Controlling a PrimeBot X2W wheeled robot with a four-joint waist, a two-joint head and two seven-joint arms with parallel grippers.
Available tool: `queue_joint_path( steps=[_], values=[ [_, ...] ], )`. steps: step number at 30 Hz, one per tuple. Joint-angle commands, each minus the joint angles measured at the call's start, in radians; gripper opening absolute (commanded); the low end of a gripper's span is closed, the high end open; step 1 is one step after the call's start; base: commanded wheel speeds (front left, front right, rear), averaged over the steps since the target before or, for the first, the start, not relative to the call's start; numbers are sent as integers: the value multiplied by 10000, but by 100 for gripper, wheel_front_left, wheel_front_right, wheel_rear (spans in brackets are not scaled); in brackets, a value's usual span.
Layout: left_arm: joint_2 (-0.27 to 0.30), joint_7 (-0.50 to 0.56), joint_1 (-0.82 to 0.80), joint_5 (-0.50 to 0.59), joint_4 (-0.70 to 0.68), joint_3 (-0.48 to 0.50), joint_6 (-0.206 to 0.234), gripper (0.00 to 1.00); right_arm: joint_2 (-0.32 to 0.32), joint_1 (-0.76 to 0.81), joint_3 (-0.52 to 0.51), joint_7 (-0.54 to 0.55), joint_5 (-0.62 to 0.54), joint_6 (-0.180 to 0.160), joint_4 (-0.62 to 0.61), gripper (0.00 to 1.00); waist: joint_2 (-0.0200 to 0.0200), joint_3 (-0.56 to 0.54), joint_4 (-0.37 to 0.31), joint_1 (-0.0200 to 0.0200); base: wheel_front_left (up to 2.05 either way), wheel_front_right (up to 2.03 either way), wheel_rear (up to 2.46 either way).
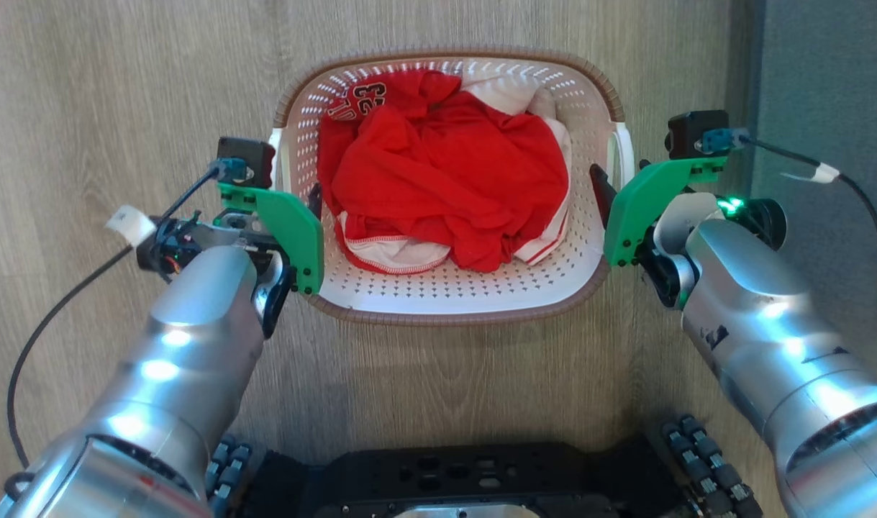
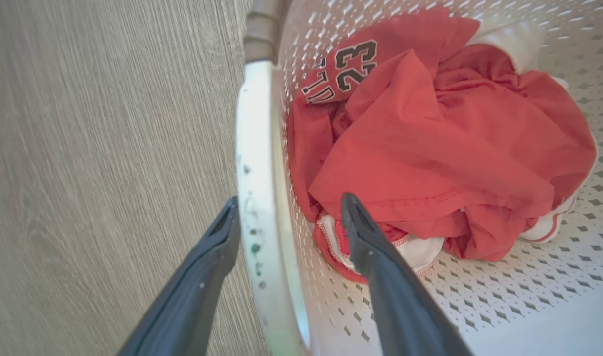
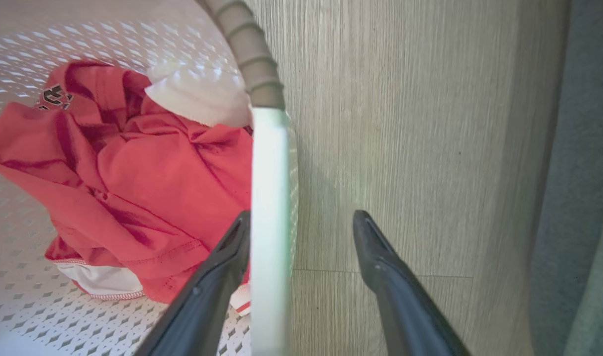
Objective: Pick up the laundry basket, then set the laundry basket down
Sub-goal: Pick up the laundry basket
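Note:
The laundry basket (image 1: 452, 315), white and perforated with a brown woven-look rim, stands on the wood floor in the middle of the head view. Red-and-white clothes (image 1: 445, 180) lie heaped inside. My left gripper (image 2: 287, 205) is open and straddles the white left handle (image 2: 255, 163), one finger outside the basket and one inside over the clothes. In the head view it sits at the basket's left side (image 1: 303, 208). My right gripper (image 3: 302, 218) is also open around the right handle (image 3: 269, 198); its inner finger lies against the handle, its outer finger hangs over the floor.
The robot's black base (image 1: 445, 475) sits just below the basket. A grey carpeted strip (image 1: 819, 72) runs along the right edge of the wood floor, close to the right arm. Black cables trail from both wrists.

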Motion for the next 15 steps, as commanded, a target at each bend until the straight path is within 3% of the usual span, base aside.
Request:
queue_joint_path(
  steps=[1,15],
  values=[
    [210,148,-27,-104,31,5,-24,100,199,272,246,124,92,69,39,100,-2,132,-8,-1,0,0,0],
    [210,926,-396,-697,14,-706,-97,100,204,-182,888,384,526,69,307,100,-2,527,64,-1,0,0,0]
  ],
)
